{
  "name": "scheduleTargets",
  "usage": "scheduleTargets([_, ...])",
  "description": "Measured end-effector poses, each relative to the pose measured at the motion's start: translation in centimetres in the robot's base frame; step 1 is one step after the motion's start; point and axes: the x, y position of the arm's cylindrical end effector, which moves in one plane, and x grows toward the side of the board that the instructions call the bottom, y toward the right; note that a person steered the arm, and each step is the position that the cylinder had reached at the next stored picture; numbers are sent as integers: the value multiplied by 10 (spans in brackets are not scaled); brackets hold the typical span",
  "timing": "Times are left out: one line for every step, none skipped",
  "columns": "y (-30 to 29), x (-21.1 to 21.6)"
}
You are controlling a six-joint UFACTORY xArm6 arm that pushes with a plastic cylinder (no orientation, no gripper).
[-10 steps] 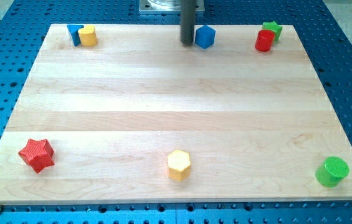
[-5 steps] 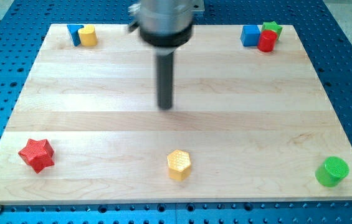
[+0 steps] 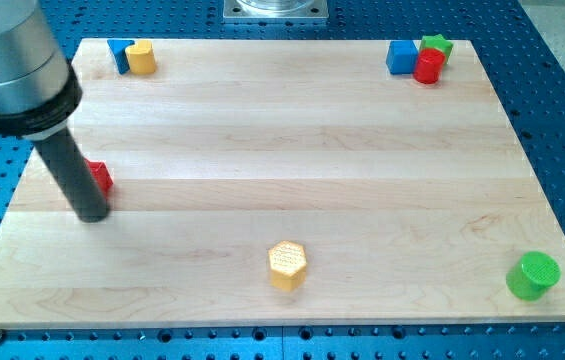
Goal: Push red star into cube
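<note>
The red star (image 3: 100,178) lies at the board's left side, about halfway up, mostly hidden behind my rod. My tip (image 3: 91,214) rests on the board just below and left of the star, touching or nearly touching it. The blue cube (image 3: 400,56) sits at the view's top right, against a red cylinder (image 3: 425,66) and a green star (image 3: 436,46). The cube is far to the right of the red star and my tip.
A blue block (image 3: 119,53) and a yellow cylinder (image 3: 141,57) sit at the top left. A yellow hexagon (image 3: 287,265) lies at bottom centre. A green cylinder (image 3: 533,275) stands at the bottom right. The wooden board (image 3: 282,140) lies on a blue perforated table.
The blue cube moved right to the top-right cluster. My rod swept from top centre to the left side. The red star moved up and right from the bottom left corner.
</note>
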Motion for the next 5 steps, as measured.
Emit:
scheduleTargets([-40,-7])
scheduleTargets([-23,-46])
scheduleTargets([61,-87])
scheduleTargets([90,-141])
scheduleTargets([163,-181])
